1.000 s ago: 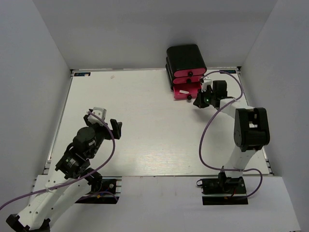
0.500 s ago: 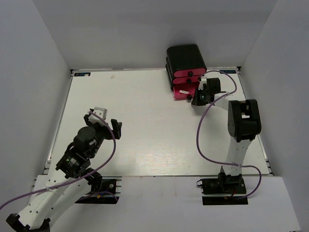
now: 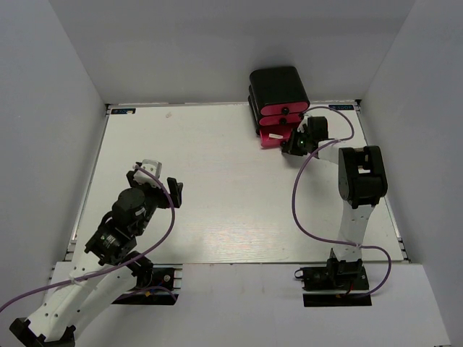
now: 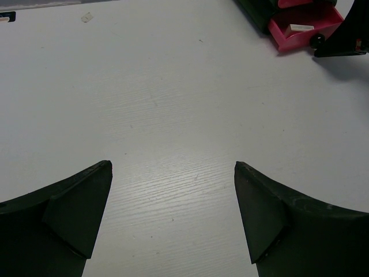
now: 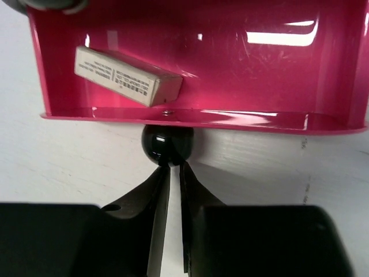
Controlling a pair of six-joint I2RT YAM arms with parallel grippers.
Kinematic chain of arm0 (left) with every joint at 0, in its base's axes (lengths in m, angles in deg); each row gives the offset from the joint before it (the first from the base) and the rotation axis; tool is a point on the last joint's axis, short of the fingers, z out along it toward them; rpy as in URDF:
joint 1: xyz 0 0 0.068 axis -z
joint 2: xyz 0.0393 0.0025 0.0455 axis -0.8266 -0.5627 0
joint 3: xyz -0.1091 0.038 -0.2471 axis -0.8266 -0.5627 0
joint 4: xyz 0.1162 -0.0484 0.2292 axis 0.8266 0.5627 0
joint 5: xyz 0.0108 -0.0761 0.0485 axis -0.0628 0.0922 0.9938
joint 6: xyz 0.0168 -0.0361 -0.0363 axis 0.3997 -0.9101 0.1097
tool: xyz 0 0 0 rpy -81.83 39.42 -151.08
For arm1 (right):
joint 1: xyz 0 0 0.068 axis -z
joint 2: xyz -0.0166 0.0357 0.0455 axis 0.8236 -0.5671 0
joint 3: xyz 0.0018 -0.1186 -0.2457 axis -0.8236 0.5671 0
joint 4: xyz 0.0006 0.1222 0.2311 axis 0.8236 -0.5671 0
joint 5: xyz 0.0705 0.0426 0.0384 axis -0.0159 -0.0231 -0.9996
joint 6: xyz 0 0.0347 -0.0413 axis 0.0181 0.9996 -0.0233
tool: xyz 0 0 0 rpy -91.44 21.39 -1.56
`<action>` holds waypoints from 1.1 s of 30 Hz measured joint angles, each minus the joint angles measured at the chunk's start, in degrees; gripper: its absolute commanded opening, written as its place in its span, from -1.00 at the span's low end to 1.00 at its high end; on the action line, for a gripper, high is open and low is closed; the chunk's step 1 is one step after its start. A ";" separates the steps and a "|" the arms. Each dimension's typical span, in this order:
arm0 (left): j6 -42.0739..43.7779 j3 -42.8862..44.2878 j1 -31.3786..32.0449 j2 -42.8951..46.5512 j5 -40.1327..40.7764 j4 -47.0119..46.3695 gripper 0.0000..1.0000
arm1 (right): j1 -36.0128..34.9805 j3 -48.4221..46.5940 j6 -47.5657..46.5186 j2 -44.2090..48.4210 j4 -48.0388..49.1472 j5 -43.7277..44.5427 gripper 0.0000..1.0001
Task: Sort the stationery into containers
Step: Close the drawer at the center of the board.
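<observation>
The glossy black case (image 3: pixel 278 87) with three pink-red drawers stands at the far right. Its bottom drawer (image 3: pixel 275 140) is pulled partly out and holds a small white block (image 5: pixel 127 76). My right gripper (image 5: pixel 174 166) is shut, its fingertips pressed against the drawer's round black knob (image 5: pixel 167 142) from the front. In the top view the right gripper (image 3: pixel 295 147) sits right at the drawer front. My left gripper (image 3: pixel 158 181) is open and empty above bare table at the near left; its view shows the open drawer (image 4: pixel 302 32) far off. No pens or markers are in view.
White walls close in the white table (image 3: pixel 217 202) on three sides. The right arm's purple cable (image 3: pixel 298 210) loops over the table's right part. A small scrap of tape (image 4: pixel 86 17) lies near the far left edge.
My right gripper has moved left and farther in, up against the bottom drawer's knob, and the drawer sits a little further into the case. The left arm has barely shifted.
</observation>
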 measured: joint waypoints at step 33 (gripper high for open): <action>0.00 0.00 0.00 -1.86 2.56 0.00 0.94 | 0.02 10.43 14.03 2.60 22.77 -2.73 -0.64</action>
